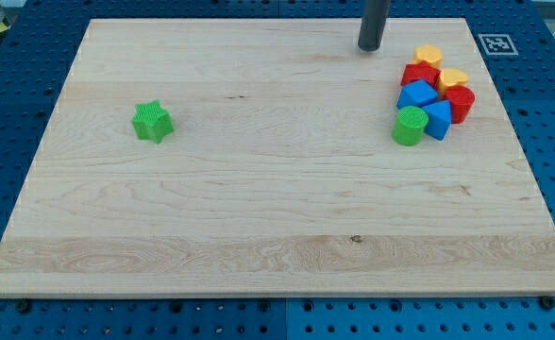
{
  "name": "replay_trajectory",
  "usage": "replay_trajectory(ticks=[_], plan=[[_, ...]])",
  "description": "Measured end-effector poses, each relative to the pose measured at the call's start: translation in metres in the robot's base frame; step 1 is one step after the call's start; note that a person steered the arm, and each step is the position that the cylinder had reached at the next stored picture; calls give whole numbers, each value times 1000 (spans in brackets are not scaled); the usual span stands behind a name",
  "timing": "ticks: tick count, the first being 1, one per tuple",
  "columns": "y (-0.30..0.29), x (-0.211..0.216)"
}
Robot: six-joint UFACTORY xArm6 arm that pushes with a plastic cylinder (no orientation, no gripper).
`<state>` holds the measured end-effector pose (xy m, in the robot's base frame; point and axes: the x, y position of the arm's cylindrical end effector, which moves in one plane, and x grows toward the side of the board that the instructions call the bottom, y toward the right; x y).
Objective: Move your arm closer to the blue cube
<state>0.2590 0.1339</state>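
My tip [369, 47], a bare rod with no fingers to open or hold anything, stands near the board's [259, 208] top edge, apart from the right-edge cluster where the blue cube [417, 94] sits wedged among other blocks.

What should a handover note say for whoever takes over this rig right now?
My tip sits near the view's top, up and to the view's left of the block cluster, touching nothing.
The blue cube lies in that cluster at the view's right, packed with another blue block, a green cylinder, red blocks and yellow blocks.
A green star lies alone at the view's left.
Done: nothing evident.
Left: bring the tip down and to the view's right, close to the blue cube.
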Motion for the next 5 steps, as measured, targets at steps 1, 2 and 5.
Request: replay_trajectory(ticks=[1, 2, 5], plan=[[0, 26], [3, 57], [25, 148]])
